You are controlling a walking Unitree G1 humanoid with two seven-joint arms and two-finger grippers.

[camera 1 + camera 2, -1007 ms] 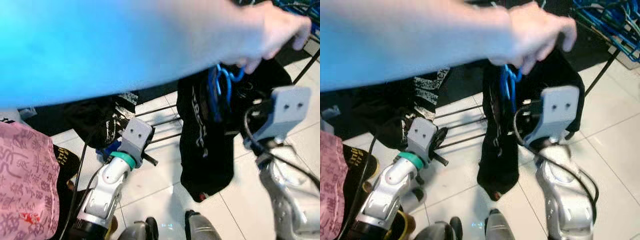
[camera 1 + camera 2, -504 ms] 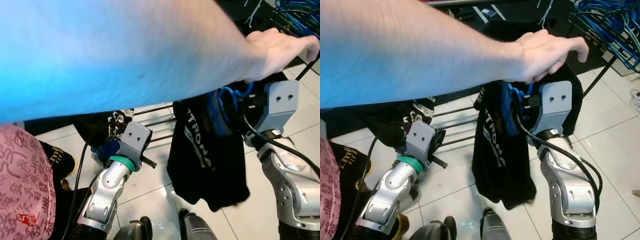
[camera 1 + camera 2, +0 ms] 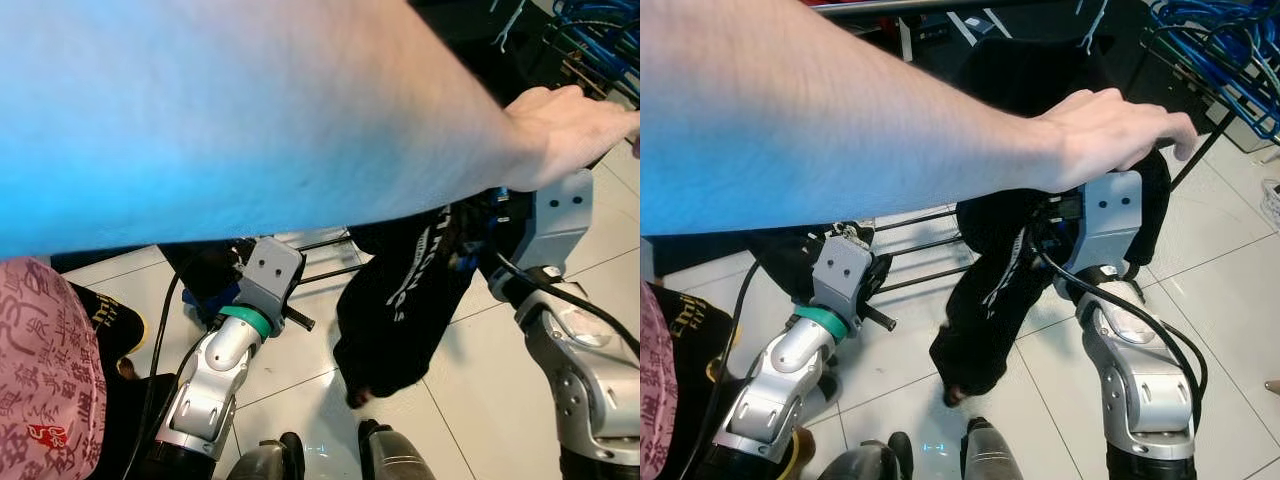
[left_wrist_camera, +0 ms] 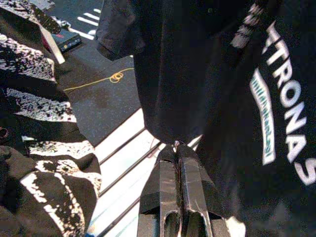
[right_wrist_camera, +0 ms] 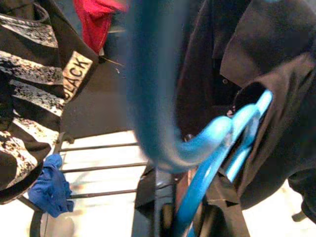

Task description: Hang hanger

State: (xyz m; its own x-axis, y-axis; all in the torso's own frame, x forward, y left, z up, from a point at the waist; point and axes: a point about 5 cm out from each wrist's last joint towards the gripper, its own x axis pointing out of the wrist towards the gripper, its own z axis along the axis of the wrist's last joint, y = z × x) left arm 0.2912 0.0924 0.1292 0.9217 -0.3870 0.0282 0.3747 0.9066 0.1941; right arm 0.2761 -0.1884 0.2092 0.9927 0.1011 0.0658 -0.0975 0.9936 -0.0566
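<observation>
Floor: white tiles [image 3: 1230,300], with a dark metal rack [image 3: 925,245] low down.
Hanger: the blue hanger [image 5: 217,163] carries a black shirt [image 3: 410,300], beside the right wrist.
Right gripper [image 5: 190,217]: pinched on the hanger.
Left gripper [image 4: 177,163]: fingers pressed together, holding nothing, near the shirt.
Person: a hand [image 3: 1110,135] rests above the shirt.
Tip: keep the hook upright, lift it slowly onto a rail.
Basket: holds many blue hangers [image 3: 1210,45].
</observation>
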